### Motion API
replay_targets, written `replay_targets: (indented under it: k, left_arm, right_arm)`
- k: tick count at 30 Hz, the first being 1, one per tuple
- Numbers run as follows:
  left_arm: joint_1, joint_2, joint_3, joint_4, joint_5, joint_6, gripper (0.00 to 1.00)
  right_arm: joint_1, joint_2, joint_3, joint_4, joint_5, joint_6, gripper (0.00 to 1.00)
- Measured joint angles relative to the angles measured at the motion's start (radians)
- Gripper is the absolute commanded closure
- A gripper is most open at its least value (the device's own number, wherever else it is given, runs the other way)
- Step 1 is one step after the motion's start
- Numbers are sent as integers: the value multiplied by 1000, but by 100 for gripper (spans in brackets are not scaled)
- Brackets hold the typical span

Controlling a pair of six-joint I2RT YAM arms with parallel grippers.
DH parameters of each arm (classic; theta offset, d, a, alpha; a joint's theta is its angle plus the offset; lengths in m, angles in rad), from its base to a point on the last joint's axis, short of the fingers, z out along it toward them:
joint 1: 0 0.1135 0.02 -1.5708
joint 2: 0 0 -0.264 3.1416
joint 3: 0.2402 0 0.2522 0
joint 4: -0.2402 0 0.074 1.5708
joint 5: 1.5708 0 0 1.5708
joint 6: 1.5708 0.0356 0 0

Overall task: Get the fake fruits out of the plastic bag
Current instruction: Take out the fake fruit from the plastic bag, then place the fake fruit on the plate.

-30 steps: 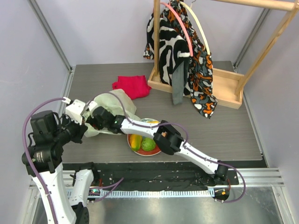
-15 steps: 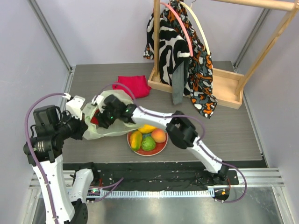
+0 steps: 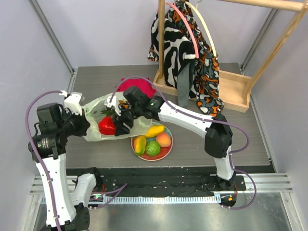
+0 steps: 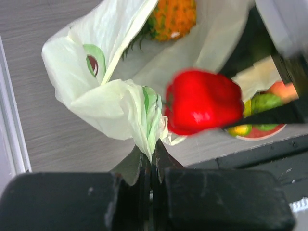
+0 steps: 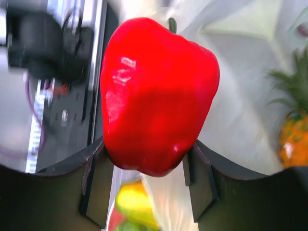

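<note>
The pale yellow-green plastic bag (image 3: pixel 98 108) lies at the table's left, its mouth toward the plate. My left gripper (image 3: pixel 88 127) is shut on a gathered fold of the bag (image 4: pixel 110 96), pinched at the left gripper's tips (image 4: pixel 153 159). My right gripper (image 3: pixel 113 126) is shut on the red pepper-like fruit (image 3: pixel 105 126), held just outside the bag's mouth; both fingers press its sides (image 5: pixel 159 96). A small pineapple (image 4: pixel 173 17) still lies inside the bag. A mango (image 3: pixel 140 144), a green fruit (image 3: pixel 153 148), a peach (image 3: pixel 163 139) and a yellow fruit (image 3: pixel 155 130) sit on a red plate (image 3: pixel 166 153).
A folded red cloth (image 3: pixel 144 86) lies behind the bag, partly covered by my right arm. A wooden rack (image 3: pixel 231 91) with a patterned garment (image 3: pixel 187 53) stands at the back right. The table's near edge runs just below the plate.
My right gripper went into the bag, shut on the red pepper and has drawn it out toward the bag's mouth. The left gripper kept its hold on the bag.
</note>
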Motion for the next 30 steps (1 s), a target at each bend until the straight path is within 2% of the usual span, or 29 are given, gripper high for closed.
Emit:
replay_targets:
  k: [6,12,17,24,30]
  left_arm:
    - [0,72,-3,105,-7,-57,100]
    - [0,119,-11,150,-8,-72,100]
    - [0,119,-14,169,-8,-77,100]
    - [0,119,-14,175,-11,-76,100]
    - [0,127,-14,175,-11,-76,100]
  right_arm:
    - [-22,-107,-71,-247,-29,-237,66]
    - [-74,-384,-208,-459,9,-502,66]
    - [-107,-572,-368,-540,61,-661,66]
    - [-163,-600,-587,-593,135,-785,66]
    - [-162,-600,-667,-568,160,-821,66]
